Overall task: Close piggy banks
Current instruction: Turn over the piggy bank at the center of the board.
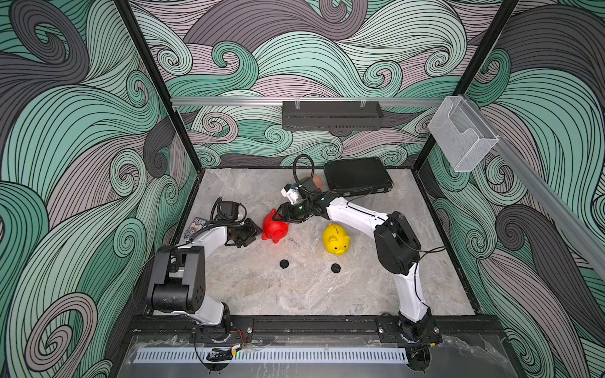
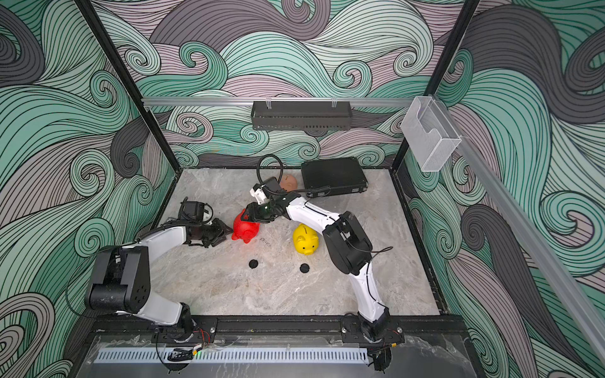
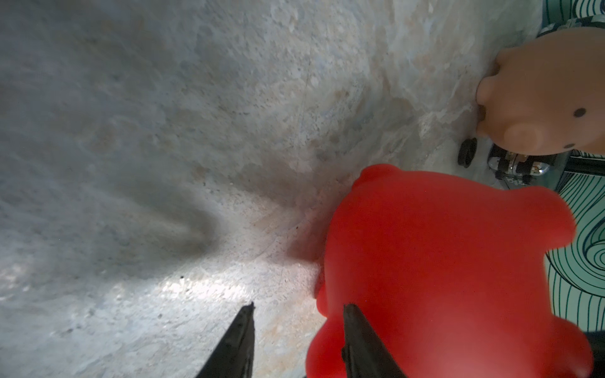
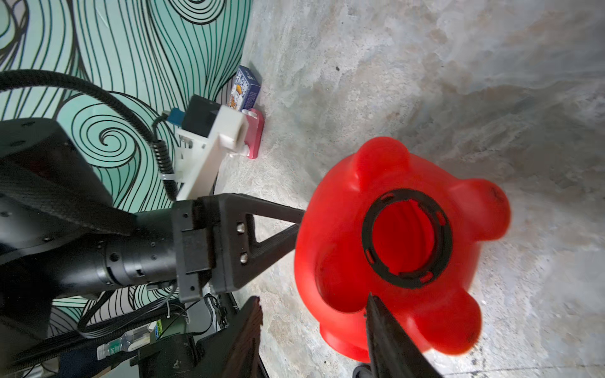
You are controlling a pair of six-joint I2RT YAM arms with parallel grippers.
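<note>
Marble-look table underfoot, swirling green-and-grey walls on three sides. Nearest in, at 6 o'clock, the front strip lies open, with two black plugs flat on it, well apart.

Count the pigs: three. The red pig sits just left of centre, tipped on its side, its black-ringed belly hole unplugged. The yellow pig stands upright at 3 o'clock of it, untouched. The peach pig is far back at 12, half hidden behind the right arm, with a third plug beside it.

The left gripper comes in at the red pig from 9 o'clock, its jaws narrow and one finger against the pig. I can't tell whether it pinches. The right gripper hangs at the pig's 12 o'clock side, jaws half spread, table showing between them.

On the edges there's a card box hard against the left wall at 9, and one black case along the back wall at 1.
</note>
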